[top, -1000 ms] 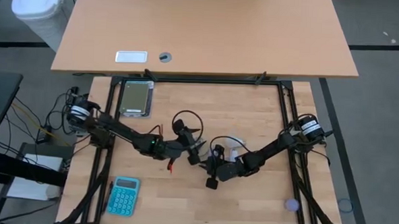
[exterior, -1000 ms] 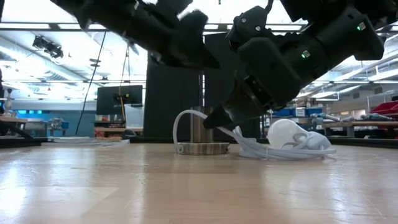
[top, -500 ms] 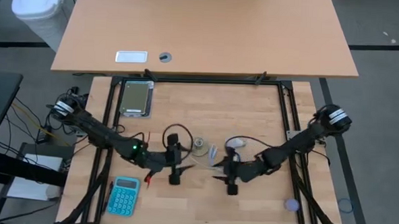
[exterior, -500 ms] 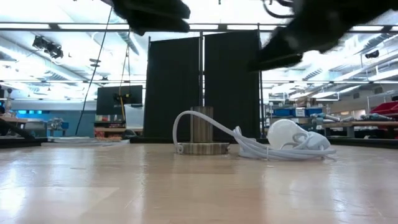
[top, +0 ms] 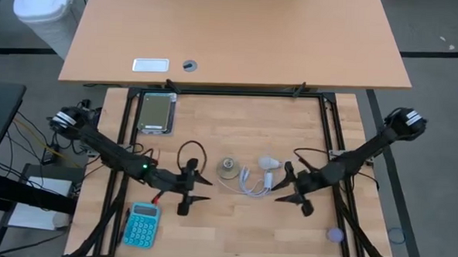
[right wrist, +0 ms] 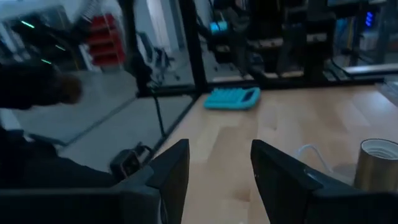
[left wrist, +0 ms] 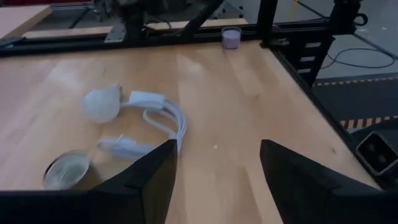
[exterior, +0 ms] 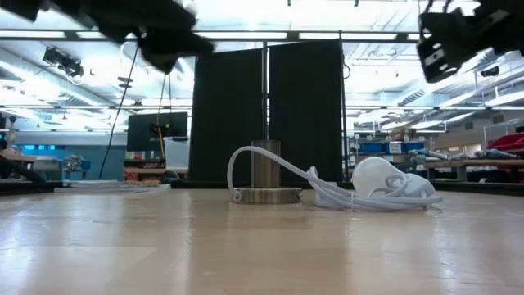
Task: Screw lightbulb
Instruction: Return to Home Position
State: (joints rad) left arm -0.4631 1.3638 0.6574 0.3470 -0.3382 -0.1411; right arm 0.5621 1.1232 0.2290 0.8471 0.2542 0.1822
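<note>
The small white lightbulb [top: 268, 161] lies on its side on the table, right of the round grey socket [top: 228, 169], which stands upright on its base. The socket's white cord [top: 250, 184] lies slack beside them. The bulb [exterior: 378, 176] and socket [exterior: 264, 176] also show in the low view, and the bulb [left wrist: 101, 104] in the left wrist view. My left gripper [top: 205, 189] is open and empty, left of the socket and toward the near edge. My right gripper [top: 282, 187] is open and empty, near the bulb's near right.
A teal calculator [top: 141, 223] lies at the near left. A silver box [top: 156, 112] lies at the far left and a purple disc [top: 334, 235] at the near right. Black frame rails [top: 246, 92] run around the table. Bare wood lies along the near edge.
Both grippers have drawn back from the socket, and the right one has risen. My left gripper has gone toward the table's left and near edges, and my right gripper toward the right edge. The bulb, socket and cord have stayed where they were.
</note>
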